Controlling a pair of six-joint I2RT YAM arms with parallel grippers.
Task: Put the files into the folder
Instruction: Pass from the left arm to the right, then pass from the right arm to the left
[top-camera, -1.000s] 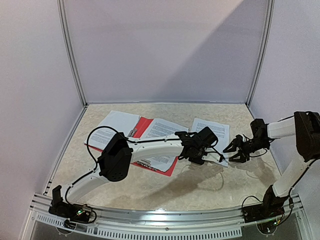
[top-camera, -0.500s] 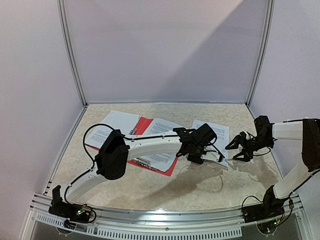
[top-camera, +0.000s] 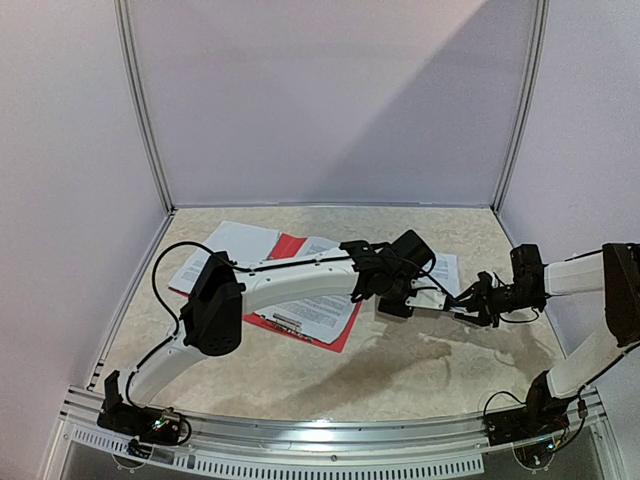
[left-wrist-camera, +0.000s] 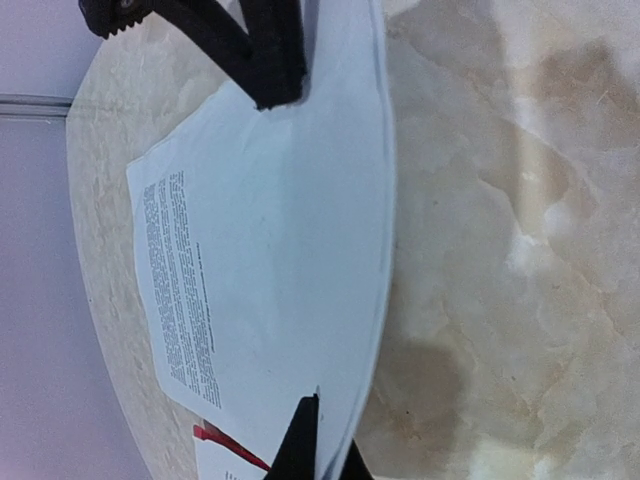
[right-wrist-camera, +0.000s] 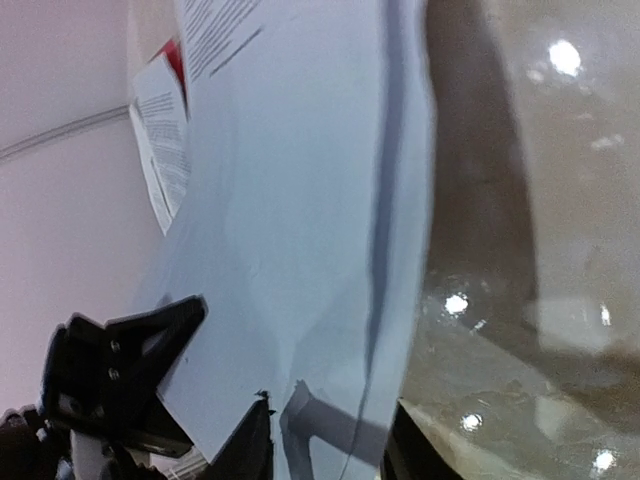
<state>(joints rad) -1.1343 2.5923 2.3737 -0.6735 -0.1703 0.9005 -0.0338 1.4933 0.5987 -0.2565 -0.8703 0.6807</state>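
Note:
My left gripper (top-camera: 408, 298) is shut on the near edge of the files (top-camera: 438, 276), thin white printed sheets lifted slightly off the table; in the left wrist view the files (left-wrist-camera: 270, 260) run up from the left gripper (left-wrist-camera: 325, 452). My right gripper (top-camera: 468, 303) stands open, its fingers straddling the opposite corner, with the files (right-wrist-camera: 300, 200) passing through the right gripper (right-wrist-camera: 325, 450). The red folder (top-camera: 335, 337) lies open to the left with more printed sheets (top-camera: 320, 305) on it.
Another white sheet (top-camera: 225, 250) overlaps the folder's far left side. A sliver of the red folder (left-wrist-camera: 225, 446) shows past the held sheets. Metal posts and pale walls close in the marbled table (top-camera: 400, 390) on three sides.
My right gripper has risen a little at the sheets' corner, and its jaws have narrowed. The left arm has shifted a little with the sheets in its grip.

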